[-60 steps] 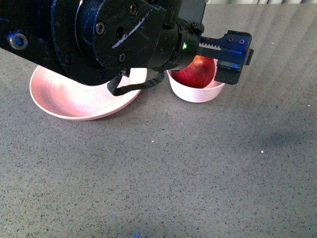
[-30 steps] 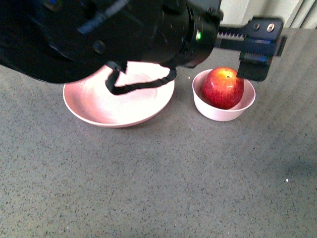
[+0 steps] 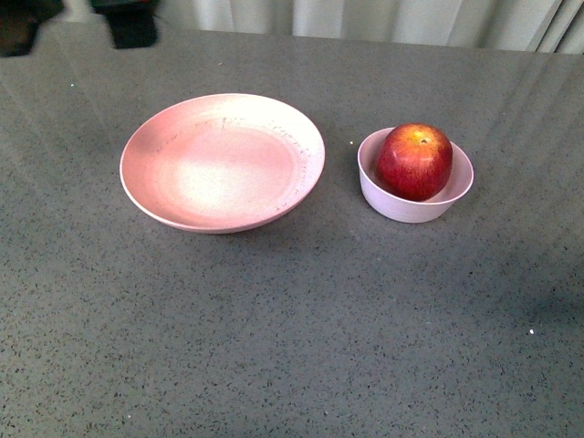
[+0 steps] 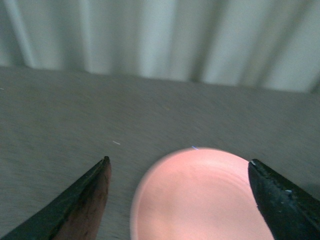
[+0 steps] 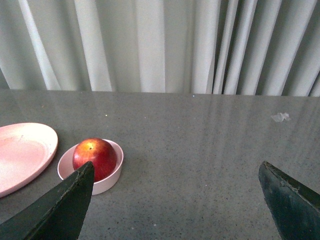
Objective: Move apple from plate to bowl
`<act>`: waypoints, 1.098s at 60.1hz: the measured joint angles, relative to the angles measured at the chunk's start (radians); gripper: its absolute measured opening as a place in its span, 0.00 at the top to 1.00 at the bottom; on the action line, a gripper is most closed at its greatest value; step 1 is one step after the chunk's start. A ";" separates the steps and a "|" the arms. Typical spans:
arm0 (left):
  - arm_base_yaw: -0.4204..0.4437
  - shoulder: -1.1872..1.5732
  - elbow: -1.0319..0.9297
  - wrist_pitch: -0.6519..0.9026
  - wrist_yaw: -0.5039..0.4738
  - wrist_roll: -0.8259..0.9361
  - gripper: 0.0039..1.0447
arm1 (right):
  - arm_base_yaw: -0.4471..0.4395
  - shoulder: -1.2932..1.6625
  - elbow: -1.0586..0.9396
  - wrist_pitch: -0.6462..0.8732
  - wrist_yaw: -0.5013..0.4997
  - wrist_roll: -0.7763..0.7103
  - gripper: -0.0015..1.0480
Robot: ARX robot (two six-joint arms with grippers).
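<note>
- The left gripper (image 4: 177, 172) is wide open in the left wrist view; its two dark fingers (image 4: 80, 200) stand far apart and hold nothing, touching nothing.
- Between these fingers, lower down, the plate (image 4: 200, 197) shows as a blurred pink disc; it is bare.
- The right gripper (image 5: 177, 192) is wide open too in the right wrist view, with nothing between its fingers (image 5: 55, 210); it hangs apart from the table (image 5: 200, 165).
- In the front view only a dark piece of the left arm (image 3: 132, 23) shows at the picture's 11 o'clock corner, away from both dishes.
- The apple (image 3: 415, 161) sits in the bowl (image 3: 411, 205), stem dimple up, and rises above the rim.
- The bowl stands just beside the plate (image 3: 224, 160), at its 3 o'clock side, with a small gap between them.
- Half a second ago the big black arm covered the upper part of the front view and its gripper hung over the bowl; now it is gone from there, and the whole plate is visible. The apple lies in the bowl as it did then.
- The table is grey and finely speckled, with soft light streaks.
- Behind the table hangs a pale pleated curtain (image 5: 150, 45).
- A small pale mark (image 5: 280, 117) lies on the table, far from the bowl.
</note>
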 joint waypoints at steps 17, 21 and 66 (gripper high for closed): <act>0.124 -0.186 -0.301 0.224 0.023 0.080 0.72 | 0.000 -0.001 0.000 0.000 0.000 0.000 0.09; 0.137 -0.241 -0.341 0.210 0.027 0.082 0.84 | 0.000 -0.001 0.000 0.000 0.001 0.000 0.09; 0.233 -0.851 -0.559 -0.182 0.129 0.089 0.99 | 0.000 -0.001 0.000 0.000 0.001 0.000 0.09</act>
